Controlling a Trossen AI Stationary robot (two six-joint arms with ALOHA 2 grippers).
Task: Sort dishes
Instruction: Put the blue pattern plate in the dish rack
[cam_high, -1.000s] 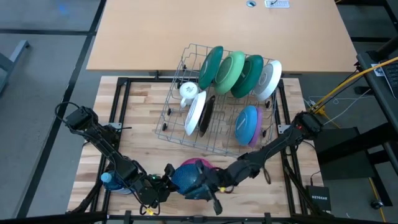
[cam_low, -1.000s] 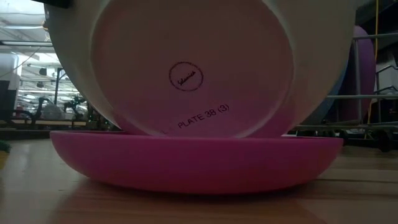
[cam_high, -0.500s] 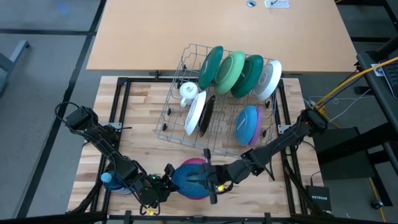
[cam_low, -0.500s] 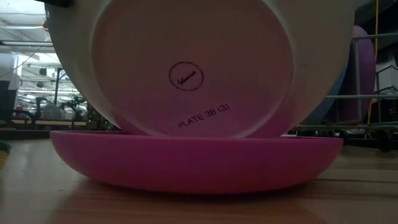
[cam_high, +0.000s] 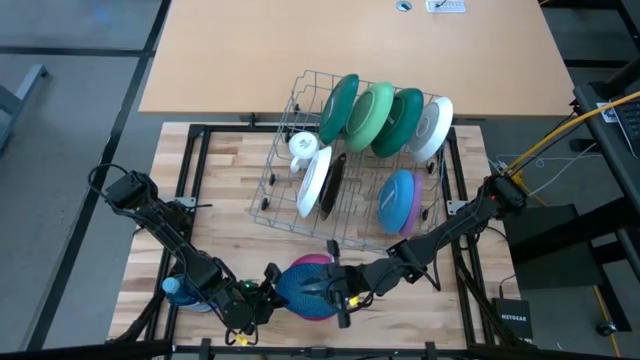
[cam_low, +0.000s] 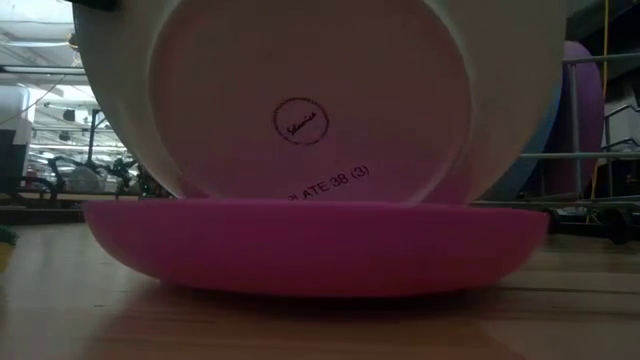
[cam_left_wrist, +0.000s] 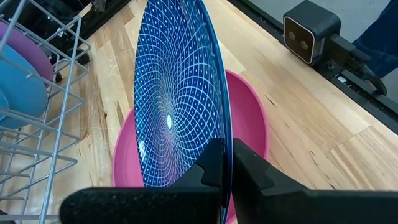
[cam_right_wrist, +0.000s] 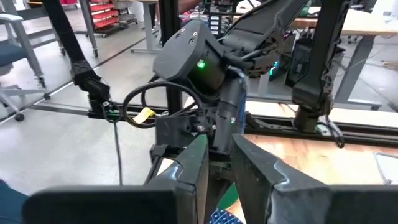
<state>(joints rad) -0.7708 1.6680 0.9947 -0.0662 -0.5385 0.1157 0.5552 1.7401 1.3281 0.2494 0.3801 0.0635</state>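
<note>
Apparently "PLATE 38 (3)" under blue patterned plate

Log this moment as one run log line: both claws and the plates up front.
left claw: shut on blue patterned plate, upright | right claw: part open, holding nothing | pink plate: flat underneath

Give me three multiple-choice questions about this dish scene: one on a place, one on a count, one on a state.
1. Where is the pink plate?
A. in the rack
B. on the table, under the blue patterned plate
C. on the floor

2. How many plates stand in the rack's back row?
A. two
B. four
C. six

3. How does the blue patterned plate stand?
A. flat
B. face down in the rack
C. upright on edge, gripped

Answers:
1 B: the pink plate lies on the table outside the rack.
2 B: the back-row plates are three green and one white.
3 C: the left gripper pinches the rim of the blue patterned plate.
</note>
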